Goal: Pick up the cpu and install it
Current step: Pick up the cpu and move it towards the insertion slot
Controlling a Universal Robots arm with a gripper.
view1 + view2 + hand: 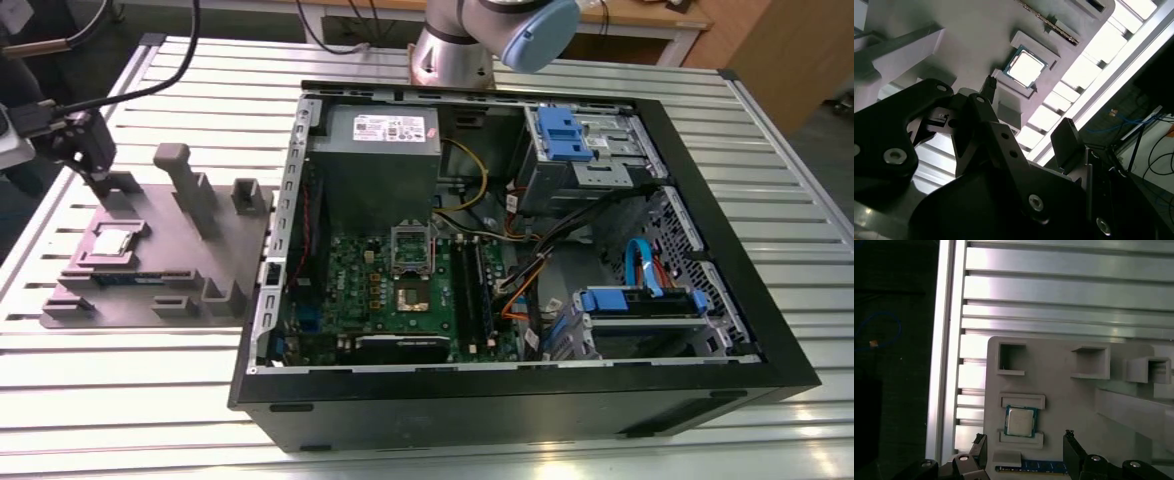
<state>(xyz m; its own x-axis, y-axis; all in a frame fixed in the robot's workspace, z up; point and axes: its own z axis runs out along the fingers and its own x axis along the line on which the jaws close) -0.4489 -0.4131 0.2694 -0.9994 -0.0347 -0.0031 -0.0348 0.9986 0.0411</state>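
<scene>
The cpu [114,240], a small silvery square chip, lies flat in a shallow pocket of the grey plastic fixture [200,255] at the exterior view's left. It also shows in both wrist views, as the cpu [1020,421] and the cpu [1026,67]. My gripper [91,165] hangs above the fixture, a little beyond the chip and clear of it. In the first wrist view the gripper [1025,437] is open, with one fingertip [980,441] on each side of the chip's line and nothing between them. The second wrist view shows the gripper [1029,107] the same way.
An open black computer case [694,250] lies on the slatted metal table [134,400], with the motherboard's bare socket [407,265] near its middle. A memory stick [1029,467] sits in the fixture beside the chip. Upright posts [180,185] rise from the fixture. The arm's base [454,50] stands behind the case.
</scene>
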